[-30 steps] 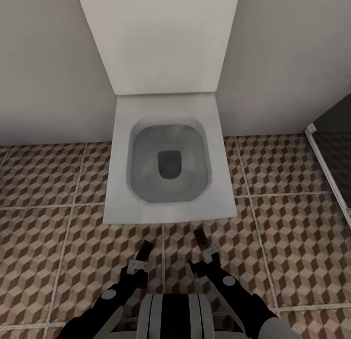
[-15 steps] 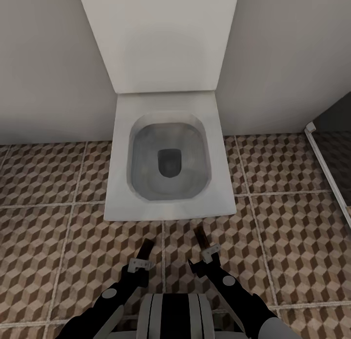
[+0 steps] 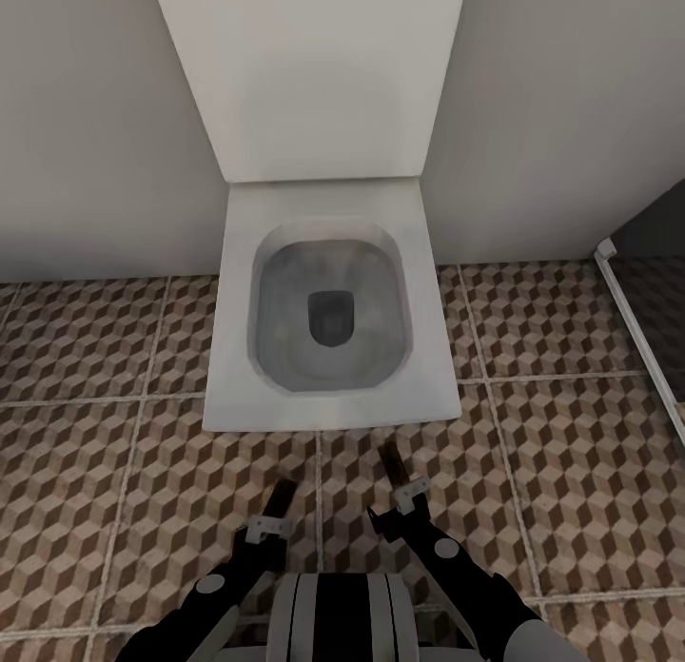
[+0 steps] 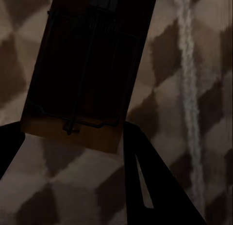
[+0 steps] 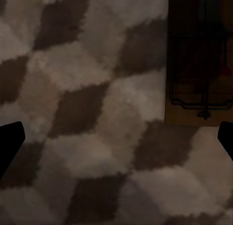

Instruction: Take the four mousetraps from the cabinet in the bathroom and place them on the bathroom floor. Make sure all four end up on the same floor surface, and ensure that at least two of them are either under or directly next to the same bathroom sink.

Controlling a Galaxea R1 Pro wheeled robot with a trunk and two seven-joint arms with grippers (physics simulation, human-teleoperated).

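Two mousetraps lie flat on the cube-patterned bathroom floor (image 3: 114, 472) in front of a white toilet. One mousetrap (image 3: 281, 496) (image 4: 77, 89) sits in my left gripper (image 3: 268, 525) (image 4: 72, 133), whose fingers (image 4: 145, 181) are closed on either side of the trap's near end. The other mousetrap (image 3: 391, 463) (image 5: 200, 65) lies ahead of my right gripper (image 3: 405, 498) (image 5: 120, 128), off to one side; that gripper is wide open over bare tile. The cabinet and the bathroom sink are out of view.
A white toilet (image 3: 328, 320) with its lid raised against the pale wall stands right ahead of both arms. A white threshold strip (image 3: 637, 329) and a darker floor section (image 3: 666, 291) lie at the right. Patterned tile spreads to both sides.
My left gripper has drawn back a little toward my body, bringing its mousetrap along. The right arm and its trap are unchanged. The view shifted slightly early on.
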